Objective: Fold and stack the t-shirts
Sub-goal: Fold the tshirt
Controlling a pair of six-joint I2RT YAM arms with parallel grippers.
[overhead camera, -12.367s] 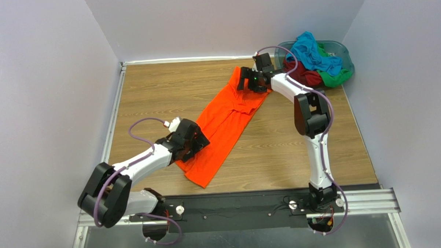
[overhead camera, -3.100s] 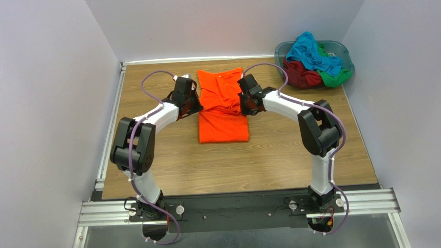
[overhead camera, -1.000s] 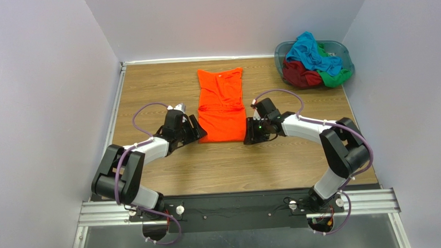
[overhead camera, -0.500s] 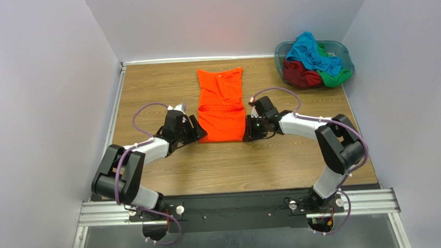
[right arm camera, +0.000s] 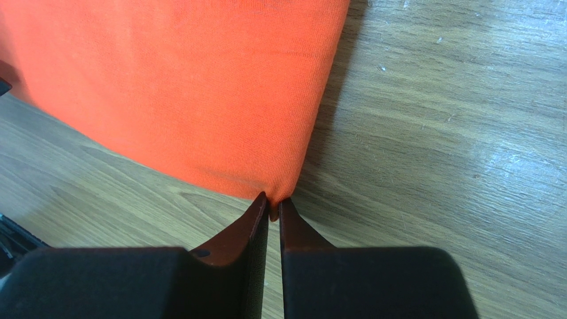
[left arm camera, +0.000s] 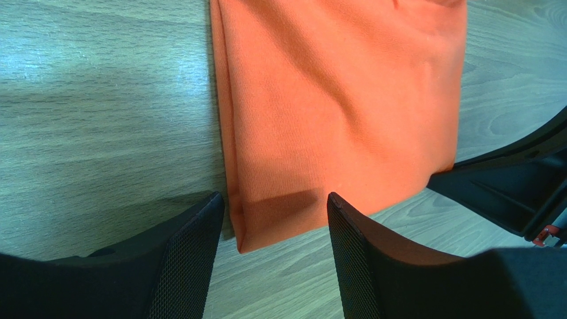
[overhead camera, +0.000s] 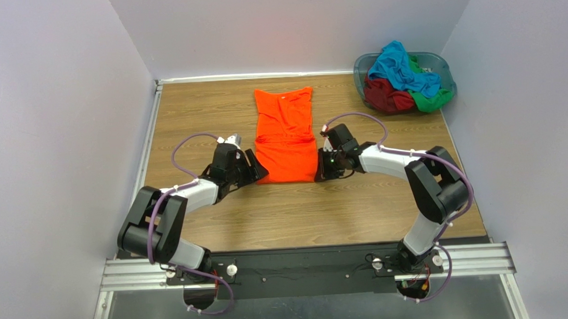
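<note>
Wood-grain table [overhead camera: 193, 120] under creased, oblong orange t-shirt [overhead camera: 286, 131]

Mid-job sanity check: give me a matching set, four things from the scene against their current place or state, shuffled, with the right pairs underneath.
Column one
1. left gripper
2. right gripper
3. orange t-shirt
4. turquoise t-shirt

Column two
A. on top of the heap in the basket
B. open, fingers either side of a near shirt corner
C. lying flat on the table, folded narrow
D. shut on a near shirt corner

Pairs: 1-B; 2-D; 3-C; 4-A
</note>
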